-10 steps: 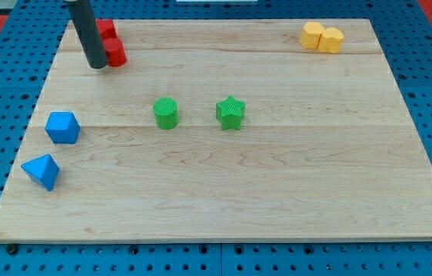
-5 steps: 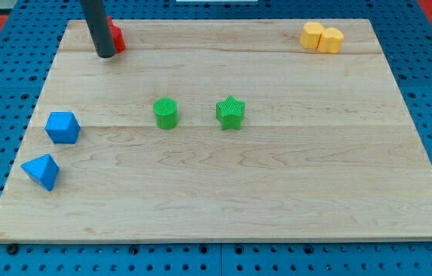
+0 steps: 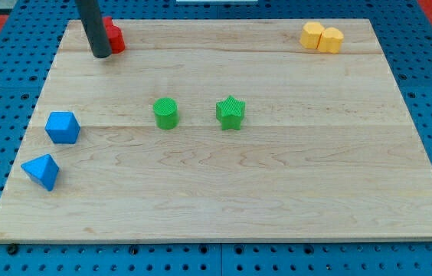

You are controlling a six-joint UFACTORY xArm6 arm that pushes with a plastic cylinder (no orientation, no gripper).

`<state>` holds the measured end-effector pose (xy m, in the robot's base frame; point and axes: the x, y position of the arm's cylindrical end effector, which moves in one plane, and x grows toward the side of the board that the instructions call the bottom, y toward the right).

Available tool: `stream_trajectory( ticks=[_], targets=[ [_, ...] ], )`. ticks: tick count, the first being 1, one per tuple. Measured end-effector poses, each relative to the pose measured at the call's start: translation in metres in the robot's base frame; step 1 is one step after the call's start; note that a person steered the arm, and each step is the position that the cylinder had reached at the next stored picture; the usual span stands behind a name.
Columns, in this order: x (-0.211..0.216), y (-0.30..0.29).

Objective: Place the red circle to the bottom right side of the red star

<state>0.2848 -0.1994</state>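
Note:
My tip (image 3: 102, 55) rests on the board near the view's top left corner. Red block material (image 3: 114, 36) shows just right of and behind the rod, touching it as seen from here. The red circle is mostly in view, with the red star directly behind it.
A green cylinder (image 3: 165, 113) and a green star (image 3: 230, 113) stand mid-board. A blue block (image 3: 62, 127) and a blue pyramid-like block (image 3: 41, 171) sit at the left edge. Two yellow blocks (image 3: 322, 37) touch each other at the top right. The wooden board (image 3: 277, 192) lies on a blue pegboard.
The tip has moved toward the view's top. The lower red block, which sat right of the tip, has been pushed up against the other red block, which is now mostly hidden.

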Motion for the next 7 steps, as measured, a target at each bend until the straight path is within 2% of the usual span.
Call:
stream_trajectory(
  ticks=[1, 6, 7],
  targets=[
    [0.019, 0.026],
    [0.019, 0.04],
    [0.025, 0.058]
  ],
)
